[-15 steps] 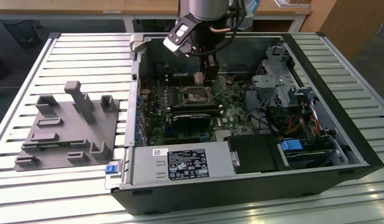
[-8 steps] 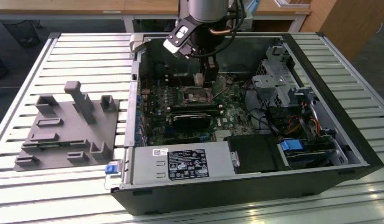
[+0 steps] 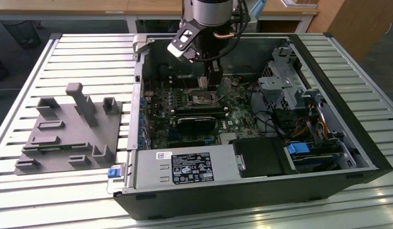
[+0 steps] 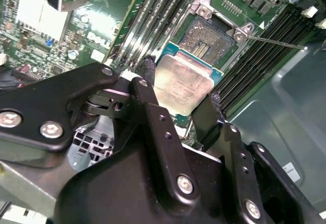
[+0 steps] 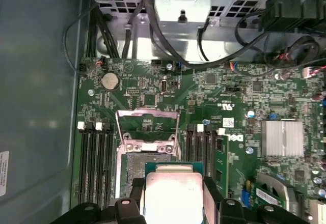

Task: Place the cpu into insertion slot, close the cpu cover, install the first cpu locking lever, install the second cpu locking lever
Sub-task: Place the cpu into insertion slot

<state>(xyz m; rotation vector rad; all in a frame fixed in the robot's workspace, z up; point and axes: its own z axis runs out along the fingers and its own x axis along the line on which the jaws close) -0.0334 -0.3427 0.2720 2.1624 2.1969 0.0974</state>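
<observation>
My gripper (image 4: 179, 89) is shut on the cpu (image 4: 183, 81), a flat square chip with a silver metal top, pinched at two opposite edges by the black fingers (image 4: 148, 71). The cpu (image 5: 173, 191) hangs just above and slightly to one side of the insertion slot (image 5: 138, 164), whose dark recessed middle lies open. The cpu cover (image 5: 147, 118) stands swung up at the socket's far edge. A thin metal locking lever (image 4: 277, 42) sticks out beside the insertion slot (image 4: 209, 35). In the exterior view the gripper (image 3: 212, 78) reaches down into the open computer case, right over the insertion slot (image 3: 201, 98).
Long black memory slots (image 5: 94, 158) flank the socket on both sides. A black cooler (image 3: 195, 119), a grey power supply (image 3: 183, 169) and a drive cage with cables (image 3: 285, 90) crowd the case. A grey fixture block (image 3: 69, 129) sits on the slatted table at the exterior view's left.
</observation>
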